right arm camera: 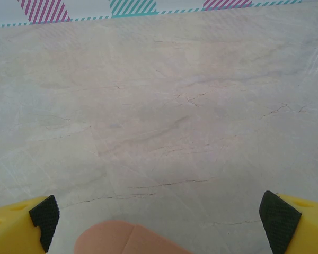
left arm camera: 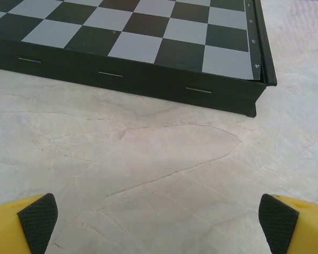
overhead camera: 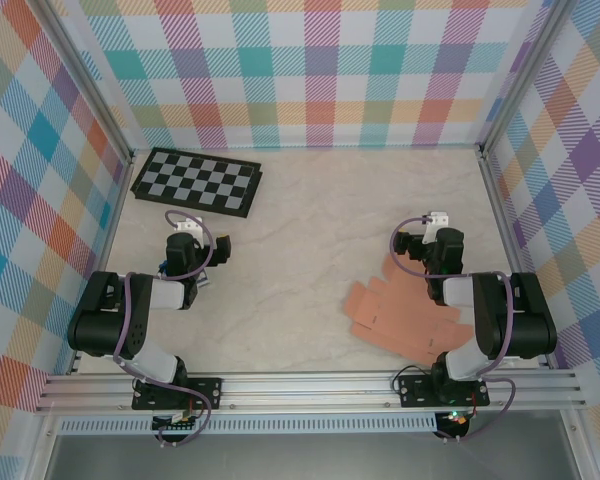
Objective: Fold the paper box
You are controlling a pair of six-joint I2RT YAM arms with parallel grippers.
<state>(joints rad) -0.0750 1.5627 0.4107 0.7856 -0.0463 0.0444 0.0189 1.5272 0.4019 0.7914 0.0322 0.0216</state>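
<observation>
A rounded salmon flap of the paper box (right arm camera: 124,241) is poking in at the bottom of the right wrist view. It is lying just below the right gripper (right arm camera: 160,219), whose yellow fingers with black, knurled pads (right arm camera: 44,214) are standing fully apart and holding nothing. From above, the paper box is lying flat on the table (overhead camera: 310,250) as a die-cut sheet of thin matte card. Rounded tabs are running along its far edge and faint crease lines are crossing its panels, and its near-right part is passing beneath the right arm.

The left gripper (left arm camera: 158,222) is likewise gaping wide and empty, hovering over the pale, marble-veined table well apart from the card. The checkerboard (left arm camera: 148,32), a stiff black-and-grey board with a dark raised rim, is sitting ahead of it.

By my reading, folding is not yet beginning, since no panel is looking raised. The next move is probably calling for one gripper to pin the sheet while the other works under an edge flap. Thin card lying flush on a smooth table is likely going to resist being lifted.
</observation>
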